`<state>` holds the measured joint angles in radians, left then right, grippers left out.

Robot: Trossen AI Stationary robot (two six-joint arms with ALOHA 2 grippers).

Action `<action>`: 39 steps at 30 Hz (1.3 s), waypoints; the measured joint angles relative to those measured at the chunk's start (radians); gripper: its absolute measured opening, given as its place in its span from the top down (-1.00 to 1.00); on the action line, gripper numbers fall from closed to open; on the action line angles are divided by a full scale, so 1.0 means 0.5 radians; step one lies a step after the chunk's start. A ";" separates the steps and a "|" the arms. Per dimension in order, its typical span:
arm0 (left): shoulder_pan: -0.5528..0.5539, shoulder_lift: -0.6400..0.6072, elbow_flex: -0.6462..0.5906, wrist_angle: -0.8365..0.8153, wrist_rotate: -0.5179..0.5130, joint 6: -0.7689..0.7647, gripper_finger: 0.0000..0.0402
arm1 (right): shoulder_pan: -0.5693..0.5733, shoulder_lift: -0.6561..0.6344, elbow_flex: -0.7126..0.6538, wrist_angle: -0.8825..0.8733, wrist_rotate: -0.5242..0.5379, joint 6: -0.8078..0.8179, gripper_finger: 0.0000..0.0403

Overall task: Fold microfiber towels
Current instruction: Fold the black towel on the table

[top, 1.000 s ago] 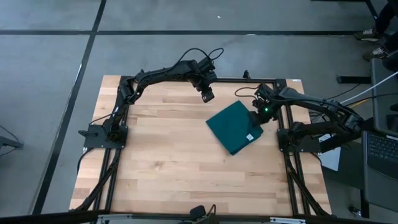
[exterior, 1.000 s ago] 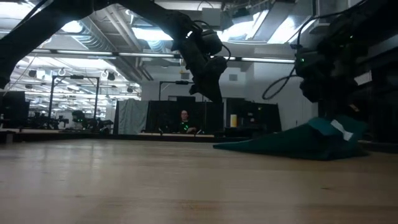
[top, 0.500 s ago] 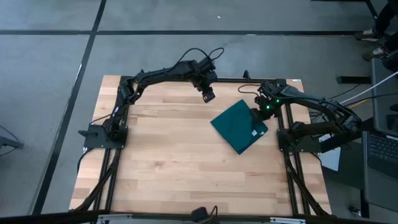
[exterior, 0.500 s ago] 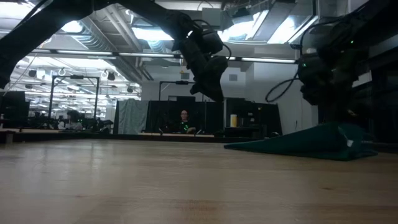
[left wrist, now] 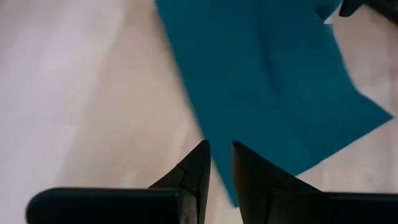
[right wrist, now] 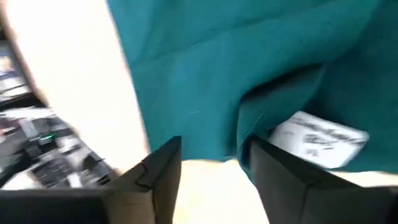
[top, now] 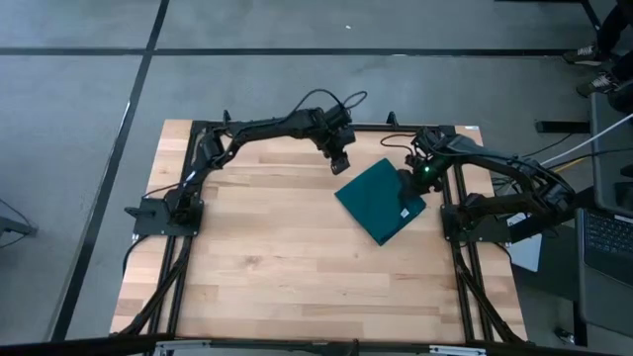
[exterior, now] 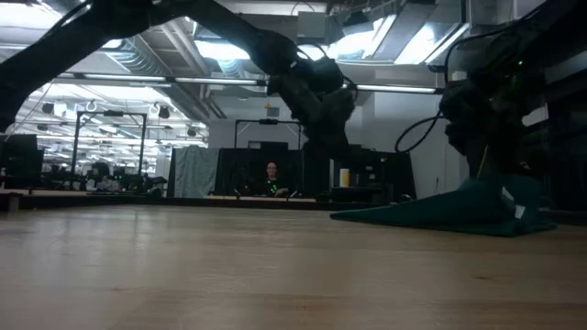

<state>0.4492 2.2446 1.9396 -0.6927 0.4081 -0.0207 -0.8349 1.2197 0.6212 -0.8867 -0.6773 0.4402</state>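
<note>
Light wood plank counter (top: 277, 257) on grey concrete floor (top: 79, 79). Laptop (top: 605, 242) on desk at right edge, high view. Low view: person (exterior: 271, 179) seated far behind counter, yellow container (exterior: 345, 177) nearby, ceiling strip lights (exterior: 220, 50) overhead.

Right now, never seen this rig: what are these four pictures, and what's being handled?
Two dark robot arms work at a wooden table. The high view looks straight down, the low view looks level across the tabletop, and each wrist view looks past one arm's own fingers. The only thing on the table is a dark teal-green soft microfiber towel, lying folded with a small white tag showing. The left gripper hovers by the towel's left corner, fingers nearly together, holding nothing. The right gripper sits at the towel's right edge with its fingers apart; nothing is clearly gripped.
</note>
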 joint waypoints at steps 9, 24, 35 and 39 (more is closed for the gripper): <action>-0.103 0.061 0.001 0.439 0.166 -0.106 0.71 | 0.002 -0.178 0.357 -0.087 -0.064 0.152 -0.06; -0.121 0.308 -0.002 0.808 0.526 -0.244 0.71 | 0.051 -0.203 0.461 -0.394 0.237 0.176 0.19; -0.088 0.529 -0.002 0.910 0.601 -0.366 0.71 | 0.292 -0.203 0.156 -0.102 0.149 0.461 0.31; -0.083 0.574 0.007 0.981 0.647 -0.397 0.71 | 0.324 -0.203 0.049 -0.047 0.148 0.500 0.31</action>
<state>0.4076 2.5316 1.9432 -0.2023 0.7318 -0.2192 -0.6731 1.1183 0.6458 -0.9103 -0.6033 0.6900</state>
